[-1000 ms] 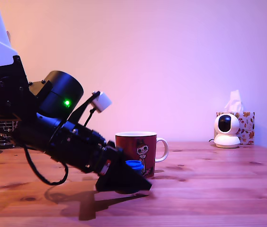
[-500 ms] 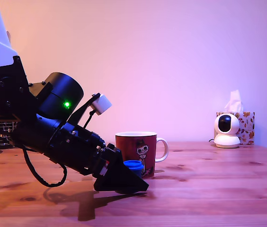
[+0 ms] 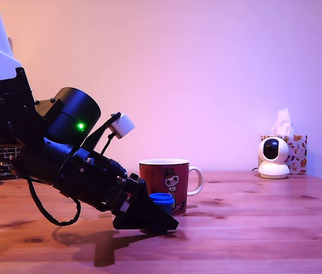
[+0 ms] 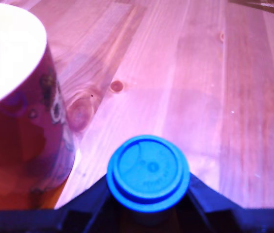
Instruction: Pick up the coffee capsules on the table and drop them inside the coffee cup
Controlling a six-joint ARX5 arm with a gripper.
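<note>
Capsule [image 4: 148, 167] upright between jaws of gripper [image 4: 146, 206], blue rim up, long axis vertical, low at table [image 3: 252, 228] level. Jaws appear closed against its sides, though contact partly hidden. Coffee cup [image 3: 164, 182] stands just beside, behind capsule in exterior view, mouth open upward, rim higher than capsule: lift needed first.

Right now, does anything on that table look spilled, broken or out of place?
Nothing stands out. The mug stands upright and whole on the table, with no spill around it. The blue capsule sits upright with the gripper around it, beside the mug. The small camera and tissue box at the back look undisturbed.
</note>
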